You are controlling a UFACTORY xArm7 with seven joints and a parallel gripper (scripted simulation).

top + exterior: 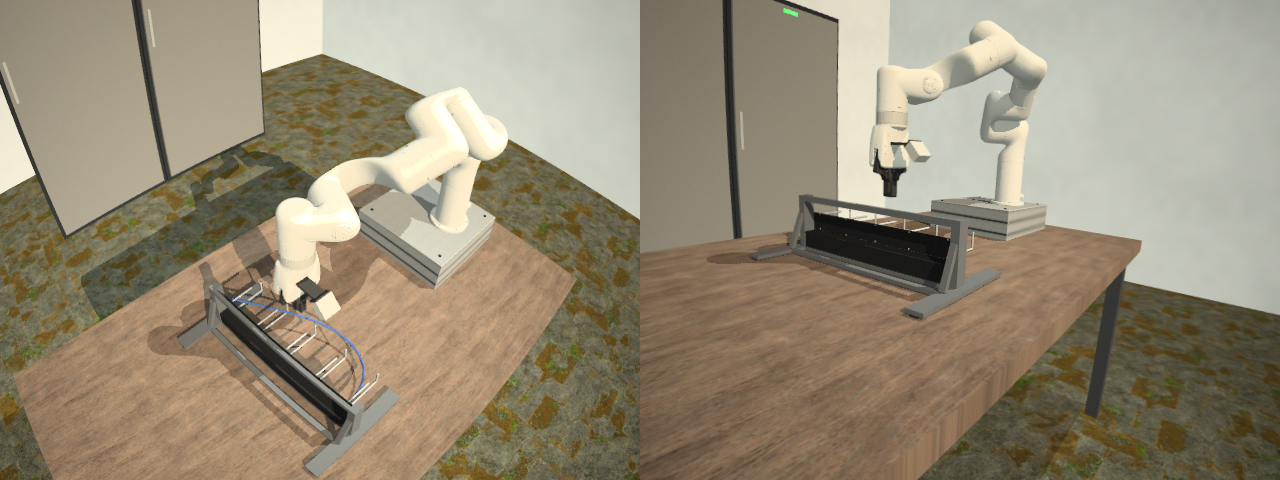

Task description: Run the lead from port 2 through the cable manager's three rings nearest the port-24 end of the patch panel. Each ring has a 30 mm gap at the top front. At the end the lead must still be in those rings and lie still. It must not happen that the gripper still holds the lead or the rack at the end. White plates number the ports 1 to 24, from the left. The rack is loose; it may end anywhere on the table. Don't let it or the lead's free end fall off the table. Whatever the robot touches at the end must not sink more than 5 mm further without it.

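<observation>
The grey rack [356,427] [951,295] stands on the table with its black patch panel [289,361] [877,248]. Several white wire rings [330,364] [971,240] stick out on the side facing the arm's base. The blue lead [339,330] leaves the panel's far-left end and bows out past the ring fronts to the last ring [364,390] at the other end. I cannot tell whether it lies inside any ring. My gripper [297,304] [890,193] is shut with nothing between its fingers. It hangs above the rings near the end where the lead starts, clear of the lead.
The arm's grey base block [429,242] [988,217] stands at the back of the wooden table [465,330] [795,361]. The table's right edge is near the rack's foot in the exterior view. Tall cabinet doors [129,93] stand beyond the table.
</observation>
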